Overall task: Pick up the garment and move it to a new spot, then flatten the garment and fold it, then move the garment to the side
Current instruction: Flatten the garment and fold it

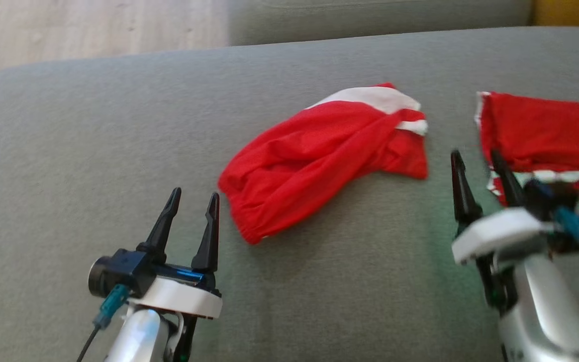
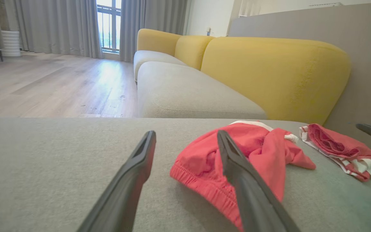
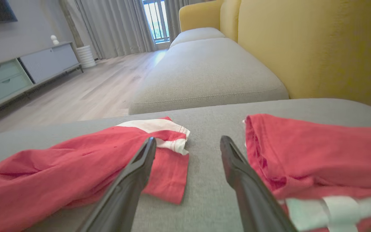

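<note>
Your left end effector (image 1: 194,192), open and empty, sits just beside the near elastic end of the garment (image 1: 319,151), which slants away rightward across the cushion (image 1: 93,125). Your right end effector (image 1: 475,152), open too, hangs off its far end. Left looks closer.

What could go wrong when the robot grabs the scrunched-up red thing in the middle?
1. The open right claw is next to the second red garment, so it might snag that one instead of the crumpled garment.
2. The crumpled garment lies bunched in folds, so the open left claw may pinch several layers at once, making it hard to flatten.
</note>
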Tool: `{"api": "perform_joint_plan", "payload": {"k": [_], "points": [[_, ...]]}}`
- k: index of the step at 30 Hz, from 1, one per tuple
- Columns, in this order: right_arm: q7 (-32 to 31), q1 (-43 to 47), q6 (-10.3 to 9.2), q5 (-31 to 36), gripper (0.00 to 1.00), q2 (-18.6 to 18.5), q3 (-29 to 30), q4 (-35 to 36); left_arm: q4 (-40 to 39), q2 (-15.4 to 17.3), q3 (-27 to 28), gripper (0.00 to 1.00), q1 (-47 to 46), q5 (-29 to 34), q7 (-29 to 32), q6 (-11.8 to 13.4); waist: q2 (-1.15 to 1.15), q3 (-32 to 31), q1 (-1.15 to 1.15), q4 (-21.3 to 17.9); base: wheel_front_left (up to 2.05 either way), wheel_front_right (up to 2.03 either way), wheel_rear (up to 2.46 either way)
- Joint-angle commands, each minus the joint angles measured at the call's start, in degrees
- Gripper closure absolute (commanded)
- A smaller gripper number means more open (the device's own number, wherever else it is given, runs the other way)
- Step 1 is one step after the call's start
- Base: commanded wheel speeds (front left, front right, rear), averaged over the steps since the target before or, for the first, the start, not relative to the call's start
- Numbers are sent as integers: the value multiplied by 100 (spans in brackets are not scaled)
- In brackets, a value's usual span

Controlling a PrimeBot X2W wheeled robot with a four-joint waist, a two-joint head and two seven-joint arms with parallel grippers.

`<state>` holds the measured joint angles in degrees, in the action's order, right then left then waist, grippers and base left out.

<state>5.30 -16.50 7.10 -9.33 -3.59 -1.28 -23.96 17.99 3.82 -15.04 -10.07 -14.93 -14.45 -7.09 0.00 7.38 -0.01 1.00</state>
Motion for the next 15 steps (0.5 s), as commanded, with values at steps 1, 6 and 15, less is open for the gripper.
{"api": "perform_joint_plan", "payload": {"k": [1,6,15], "points": [[120,47,39,-144,0,68,-191,357,-228,61,197,0,-100,65,-55,-22,0,-20,1,-163,0,0,0],[309,695,39,-538,0,69,-236,826,-329,61,231,0,-118,89,-55,-26,0,-33,1,-358,0,0,0],[295,765,39,-597,0,70,-284,1088,-505,53,76,0,-249,204,-55,-32,0,65,1,-502,0,0,0]]}}
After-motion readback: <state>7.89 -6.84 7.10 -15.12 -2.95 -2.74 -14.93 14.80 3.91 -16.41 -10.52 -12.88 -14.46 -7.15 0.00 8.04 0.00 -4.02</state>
